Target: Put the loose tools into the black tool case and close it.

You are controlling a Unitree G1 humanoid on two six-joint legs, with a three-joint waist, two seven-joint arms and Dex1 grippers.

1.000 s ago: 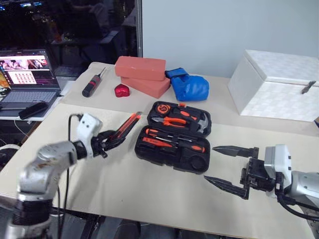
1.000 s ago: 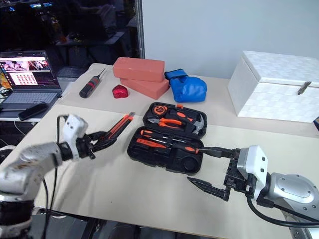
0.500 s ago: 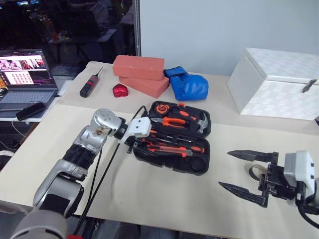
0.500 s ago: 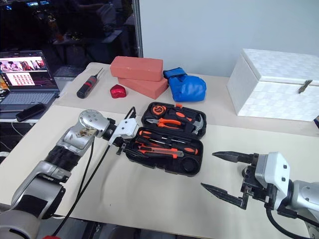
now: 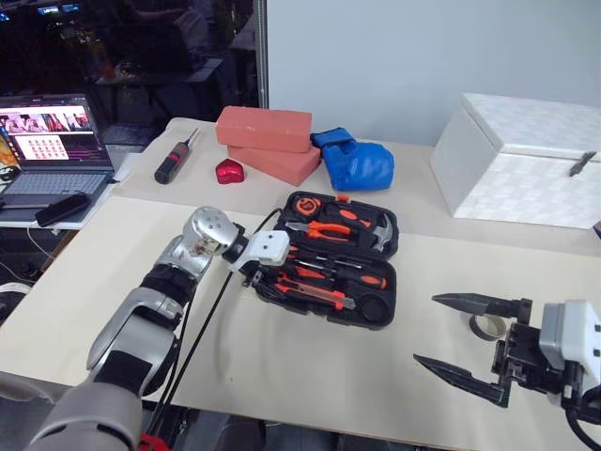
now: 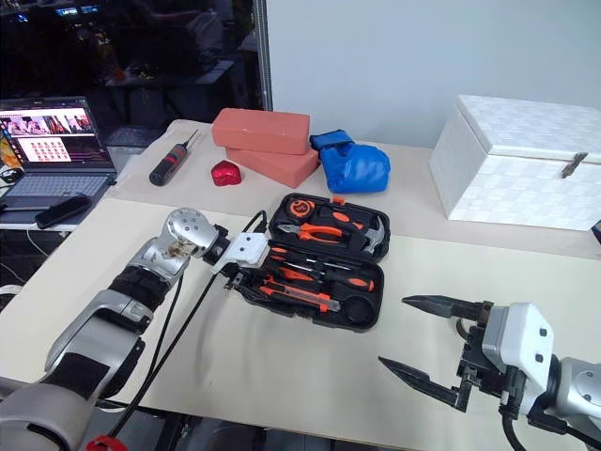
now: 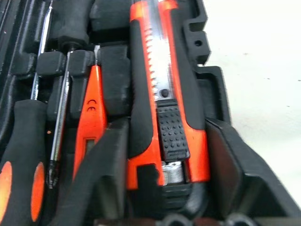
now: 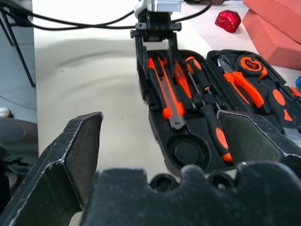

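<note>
The two head views are looking forward and down over the worktop (image 5: 282, 376), sharing almost the same scene, with the open tool case (image 5: 329, 258) mid-frame. The left wrist view is sitting very close over the case's knife (image 7: 164, 103). The right wrist view is looking leftward across the worktop at the same case from farther off.

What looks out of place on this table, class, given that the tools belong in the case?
The small tape ring lies loose on the table beside the right gripper, outside the black tool case, whose round recess sits empty. Nothing looks spilled or damaged.
</note>
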